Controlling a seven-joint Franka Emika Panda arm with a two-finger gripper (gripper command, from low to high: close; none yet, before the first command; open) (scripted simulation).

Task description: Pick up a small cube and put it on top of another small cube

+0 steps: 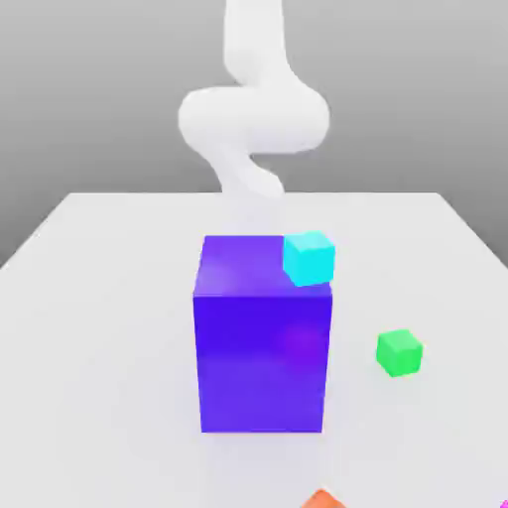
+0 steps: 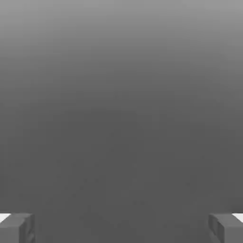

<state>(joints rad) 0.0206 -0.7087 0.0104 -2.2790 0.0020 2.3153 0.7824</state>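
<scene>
A small cyan cube [image 1: 309, 258] shows at the top right corner of a tall purple block [image 1: 262, 337]; I cannot tell whether it rests on the block or lies behind it. A small green cube [image 1: 399, 352] sits on the white table [image 1: 99, 327], to the exterior view's right of the block. The white arm [image 1: 254, 114] rises behind the block at the table's far side. In the hand view my gripper [image 2: 121, 228] is open, its two grey fingertips [image 2: 16, 228] far apart with nothing between them, facing plain grey background.
An orange object [image 1: 321, 499] pokes in at the near edge of the table, and a magenta sliver [image 1: 503, 503] shows at the near right corner. The tall purple block stands mid-table as the main obstacle.
</scene>
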